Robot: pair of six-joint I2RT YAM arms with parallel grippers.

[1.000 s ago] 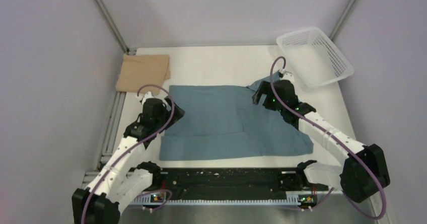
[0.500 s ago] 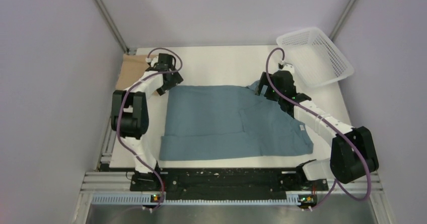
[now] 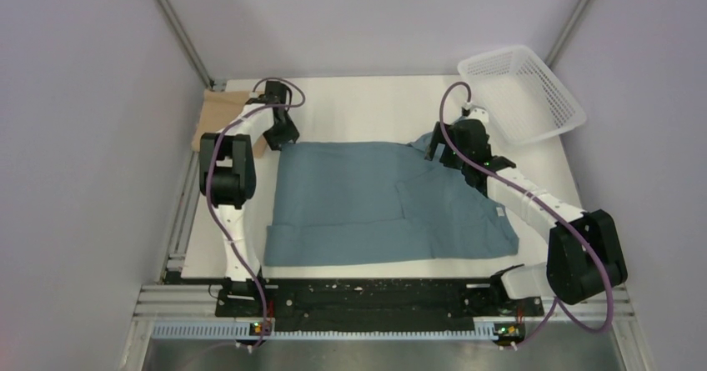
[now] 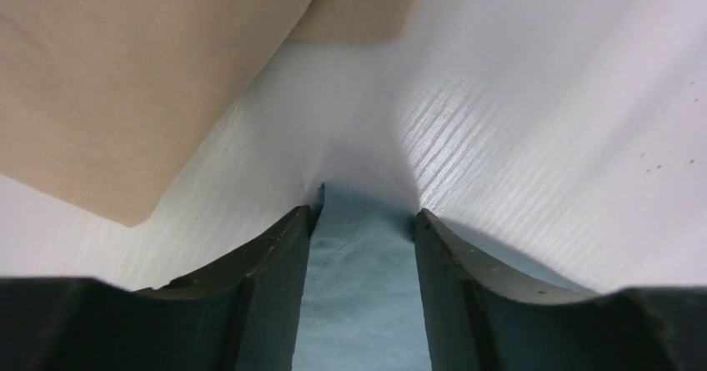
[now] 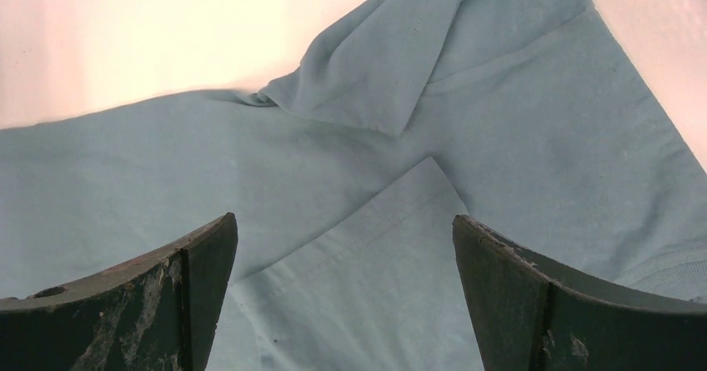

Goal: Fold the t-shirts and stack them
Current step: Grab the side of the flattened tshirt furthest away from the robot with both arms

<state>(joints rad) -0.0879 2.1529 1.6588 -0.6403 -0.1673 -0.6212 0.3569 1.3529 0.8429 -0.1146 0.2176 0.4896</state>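
The teal-blue t-shirt (image 3: 367, 200) lies spread flat in the middle of the table, with a small white label (image 3: 498, 212) near its right edge. The tan-beige t-shirt (image 3: 218, 112) lies folded at the far left corner. My left gripper (image 3: 283, 136) is down at the teal shirt's far left corner. In the left wrist view its jaws (image 4: 363, 221) stand narrowly apart with that corner (image 4: 358, 288) between them, and the tan shirt (image 4: 125, 79) lies just beyond. My right gripper (image 3: 444, 148) is open and empty over the teal shirt's far right part, above a folded-over sleeve (image 5: 375, 62).
A white plastic mesh basket (image 3: 521, 92) stands at the far right corner, partly over the table edge. Grey walls close in both sides and the back. A black rail (image 3: 367, 300) runs along the near edge between the arm bases.
My left arm swung from the shirt's near left side out to its far left corner and came down on it. My right gripper shifted slightly farther back. The shirt's right part stayed as it was.
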